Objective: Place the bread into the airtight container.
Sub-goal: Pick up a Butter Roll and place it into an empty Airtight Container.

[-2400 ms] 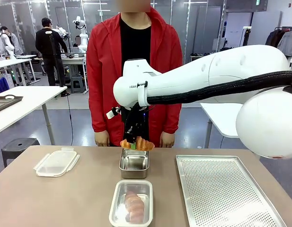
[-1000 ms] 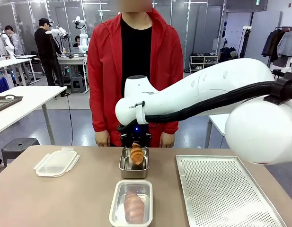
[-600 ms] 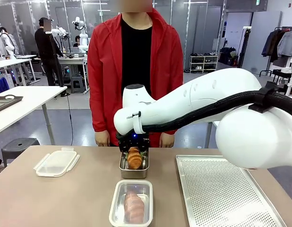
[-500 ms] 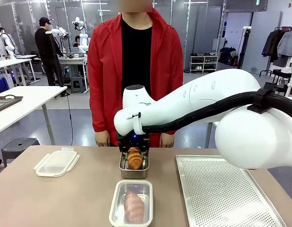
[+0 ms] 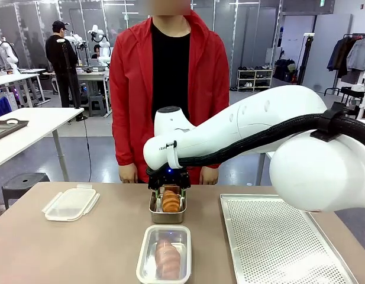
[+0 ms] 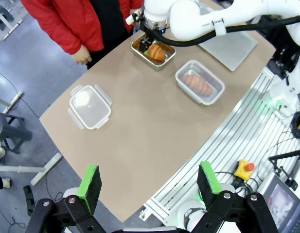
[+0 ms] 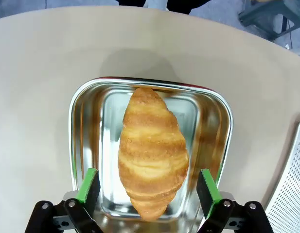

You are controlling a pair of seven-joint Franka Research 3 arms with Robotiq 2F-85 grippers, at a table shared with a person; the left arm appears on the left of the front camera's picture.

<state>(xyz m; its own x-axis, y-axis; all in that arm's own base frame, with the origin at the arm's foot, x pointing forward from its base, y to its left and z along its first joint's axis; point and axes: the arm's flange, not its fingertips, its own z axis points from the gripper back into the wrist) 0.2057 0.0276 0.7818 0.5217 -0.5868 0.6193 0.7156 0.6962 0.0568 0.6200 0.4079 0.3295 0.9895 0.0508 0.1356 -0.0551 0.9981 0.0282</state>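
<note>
The bread, a golden croissant, lies lengthwise inside the steel airtight container at the far middle of the table. My right gripper hangs just above it, open, one green pad on each side of the croissant and neither touching it. In the front view the right gripper hovers over the croissant and container. My left gripper is open and holds nothing, high over the table's near edge, far from the container.
A second container with another bread inside sits nearer me. A clear lid with clasps lies at the left. A perforated metal tray covers the right. A person in a red jacket stands at the far edge, hands down.
The right gripper came down with the croissant into the steel container, then opened and let it go. The croissant now rests flat in the container.
</note>
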